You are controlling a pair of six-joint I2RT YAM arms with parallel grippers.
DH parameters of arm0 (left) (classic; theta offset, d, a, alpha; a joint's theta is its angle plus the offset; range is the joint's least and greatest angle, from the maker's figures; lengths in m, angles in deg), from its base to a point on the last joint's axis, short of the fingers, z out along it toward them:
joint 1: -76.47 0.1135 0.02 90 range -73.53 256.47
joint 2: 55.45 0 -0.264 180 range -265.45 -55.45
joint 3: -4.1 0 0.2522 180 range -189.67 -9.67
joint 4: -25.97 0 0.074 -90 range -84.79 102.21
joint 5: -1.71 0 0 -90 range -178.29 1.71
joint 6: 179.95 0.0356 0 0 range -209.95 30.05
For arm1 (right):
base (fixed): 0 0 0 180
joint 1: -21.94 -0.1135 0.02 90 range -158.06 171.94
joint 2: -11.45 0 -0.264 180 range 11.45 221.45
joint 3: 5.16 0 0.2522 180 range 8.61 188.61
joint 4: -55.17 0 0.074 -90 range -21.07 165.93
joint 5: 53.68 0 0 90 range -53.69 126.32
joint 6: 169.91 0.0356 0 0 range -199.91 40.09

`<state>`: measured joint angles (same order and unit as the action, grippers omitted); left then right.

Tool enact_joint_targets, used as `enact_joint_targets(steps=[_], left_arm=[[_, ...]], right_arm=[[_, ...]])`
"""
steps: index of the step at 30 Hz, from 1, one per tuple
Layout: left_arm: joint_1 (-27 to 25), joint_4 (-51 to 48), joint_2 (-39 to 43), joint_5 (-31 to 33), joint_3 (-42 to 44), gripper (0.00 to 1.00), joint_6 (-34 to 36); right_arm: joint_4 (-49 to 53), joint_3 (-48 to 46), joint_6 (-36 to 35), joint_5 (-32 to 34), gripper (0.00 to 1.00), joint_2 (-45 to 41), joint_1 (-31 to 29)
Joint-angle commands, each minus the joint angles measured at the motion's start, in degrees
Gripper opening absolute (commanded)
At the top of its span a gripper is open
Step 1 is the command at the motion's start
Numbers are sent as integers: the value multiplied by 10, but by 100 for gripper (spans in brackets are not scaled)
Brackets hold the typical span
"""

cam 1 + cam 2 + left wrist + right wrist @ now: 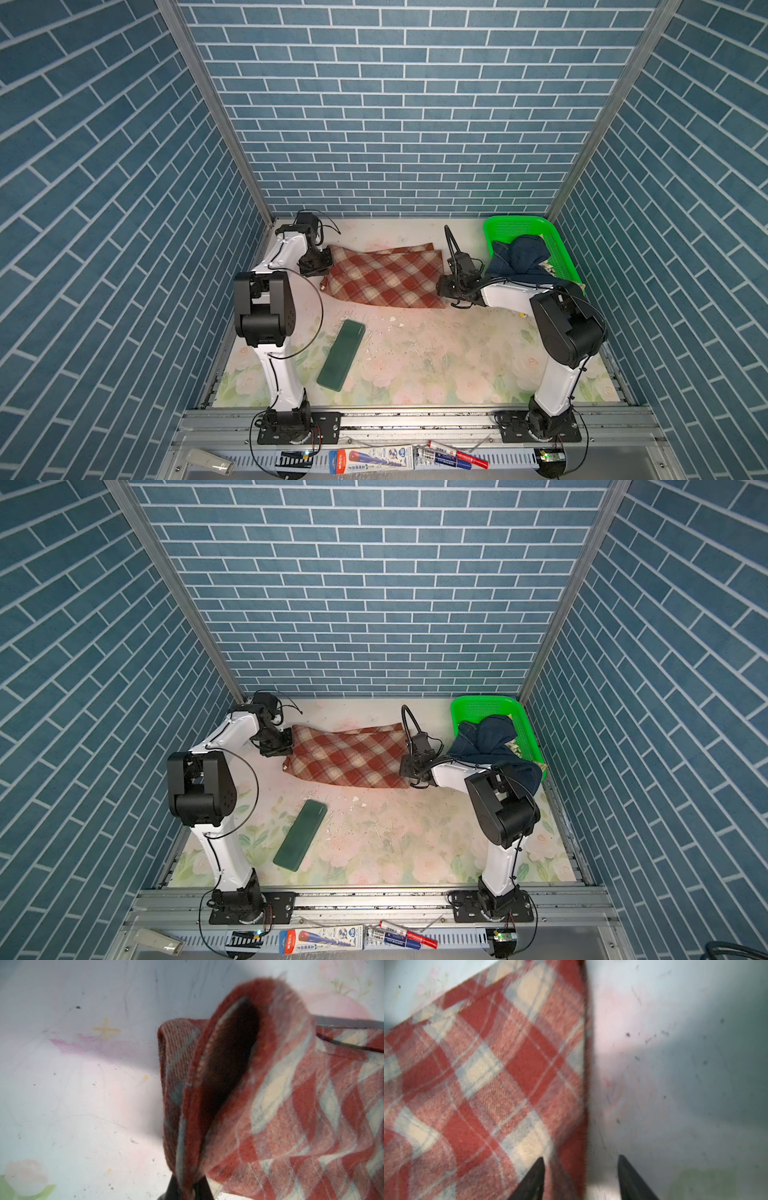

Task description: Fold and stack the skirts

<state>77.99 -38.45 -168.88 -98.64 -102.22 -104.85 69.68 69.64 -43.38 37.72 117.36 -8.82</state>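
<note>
Plaid skirt [384, 276], left pincer [187, 1187] clamping, right pincer [581, 1158] spread

Left gripper [188, 1185] pinched closed; right gripper [581, 1157] seemingly parted, arms outstretched.

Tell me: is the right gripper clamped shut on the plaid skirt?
No, the right gripper stands open, its fingertips apart astride the edge of the plaid skirt.

Three blue brick-patterned walls [395, 104] enclose a pale floral tabletop [436, 353], scuffed and speckled, with aluminium posts [217, 112] at the back corners.
</note>
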Motion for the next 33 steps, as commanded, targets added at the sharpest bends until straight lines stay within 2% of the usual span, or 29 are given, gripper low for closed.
enact_joint_targets(steps=[1,3,8,12,15,19,26,33], left_arm=[[12,-13,10,19,15,0,-14],[14,-15,3,13,24,3,-17],[17,-19,-3,1,28,43,-31],[37,1,26,-16,44,64,-51],[53,12,41,-26,48,73,-56],[59,26,36,-30,30,79,-45],[57,37,-46,-65,-56,77,-13],[56,76,-85,-91,-73,74,-7]], right_arm=[[3,53,-2,-17,59,19,33],[3,74,-9,-41,59,33,50],[-10,132,-40,-93,59,77,72],[-20,179,-60,-116,59,113,74],[-25,214,-65,-130,59,146,75],[-49,245,-67,-135,59,183,76],[-86,283,-45,-140,55,241,76],[-115,303,-28,-151,46,263,75]])
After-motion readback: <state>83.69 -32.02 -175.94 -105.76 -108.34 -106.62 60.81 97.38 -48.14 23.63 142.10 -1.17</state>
